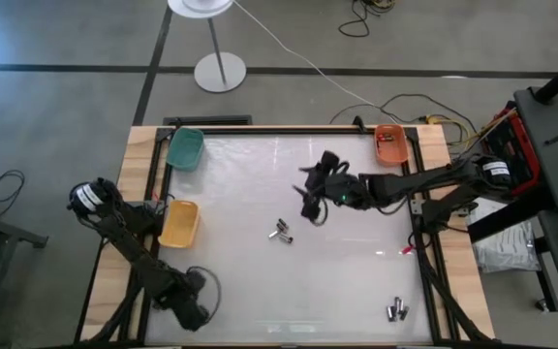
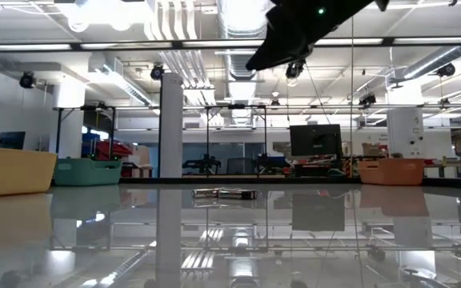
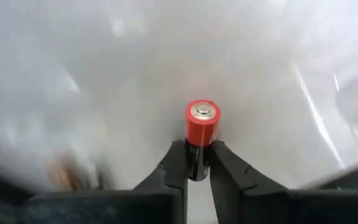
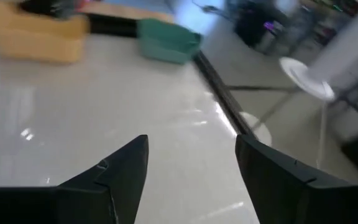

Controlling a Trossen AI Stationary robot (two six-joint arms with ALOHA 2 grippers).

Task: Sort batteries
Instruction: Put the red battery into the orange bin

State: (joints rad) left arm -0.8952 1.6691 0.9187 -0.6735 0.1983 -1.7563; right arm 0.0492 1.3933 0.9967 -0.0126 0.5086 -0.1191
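My left gripper is at the table's near left corner, shut on a battery that has a red end and a dark body. My right gripper hangs open above the table's middle, with nothing between its fingers. Three loose batteries lie on their sides on the glossy tabletop just near of it and also show in the low view. Three more batteries lie near the front right corner. My left gripper pinches the battery's dark body between its two fingertips. The red end with its metal cap sticks out beyond them. The fingers point steeply down at the table. I cannot tell whether the battery touches the tabletop.
A green bin stands at the far left corner and a yellow bin at the left edge. An orange bin is at the far right. A black frame rail borders the tabletop. Cables and a lamp stand lie beyond the far edge.
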